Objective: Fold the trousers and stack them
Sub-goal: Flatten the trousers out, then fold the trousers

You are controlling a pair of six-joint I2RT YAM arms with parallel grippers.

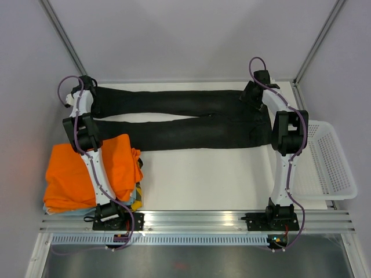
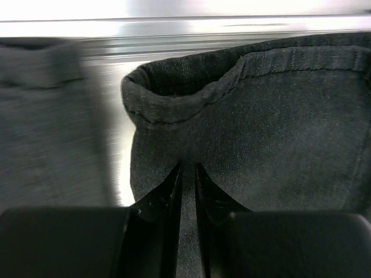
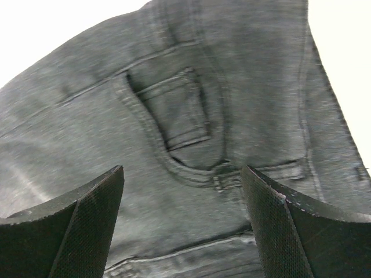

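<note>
Left hand (image 2: 186, 171) pinches a leg hem at 10 o'clock—right hand (image 3: 181, 169) spread above the waist at 2. Black trousers (image 1: 174, 132) lie flat across the far table (image 1: 203, 174)—probably soft, limp; grip hem and waistband.

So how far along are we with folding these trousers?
Done: the trousers lie spread out flat, legs to the left and waist to the right, with no fold made yet. In hand: the left claw is pinched on a leg hem, and the right claw hangs open over the waist pocket. Left: every fold, then stacking, perhaps on the orange garment.
</note>
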